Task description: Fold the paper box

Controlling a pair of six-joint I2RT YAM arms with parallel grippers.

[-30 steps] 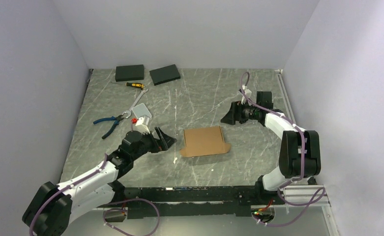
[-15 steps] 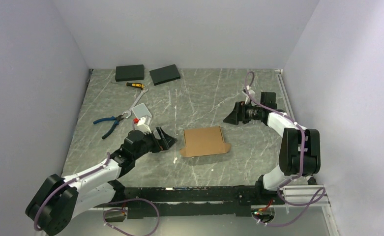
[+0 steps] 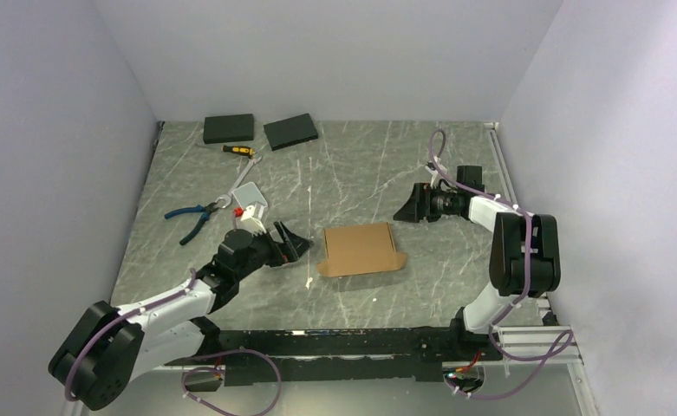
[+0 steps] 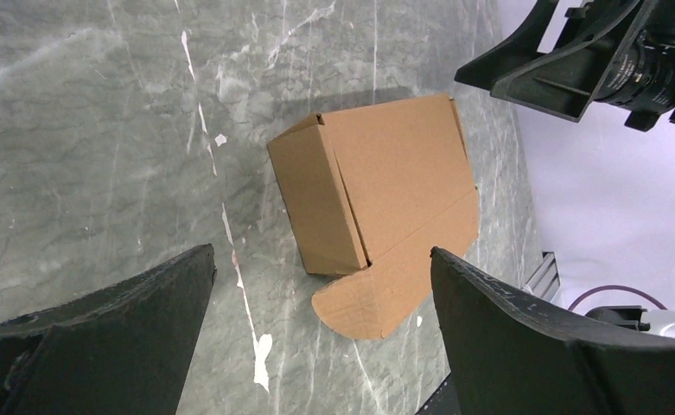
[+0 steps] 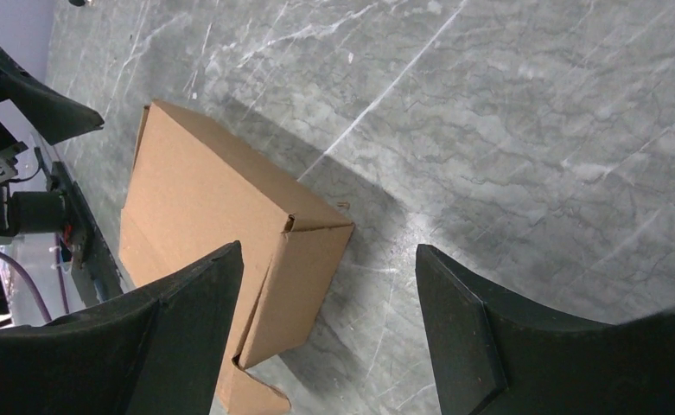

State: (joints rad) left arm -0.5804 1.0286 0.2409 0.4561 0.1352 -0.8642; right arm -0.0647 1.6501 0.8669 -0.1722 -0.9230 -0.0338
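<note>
Jaws on your left gripper (image 3: 289, 242) are spread wide with nothing in them, and it sits just left of the paper box (image 3: 360, 249) without touching it. The box is in the middle of the table (image 3: 361, 165), a low folded-up carton lying flat, with a rounded flap poking out along its near edge onto the tabletop. Past it on the right, your right gripper (image 3: 404, 208) is parted too and empty, aimed toward the box's far right corner but clear of it. Further back on the left you've got blue-handled pliers (image 3: 192, 215), a small white part (image 3: 250, 199), a yellow-and-black screwdriver (image 3: 237, 151), then two black slabs (image 3: 229, 128) near the back wall.
</note>
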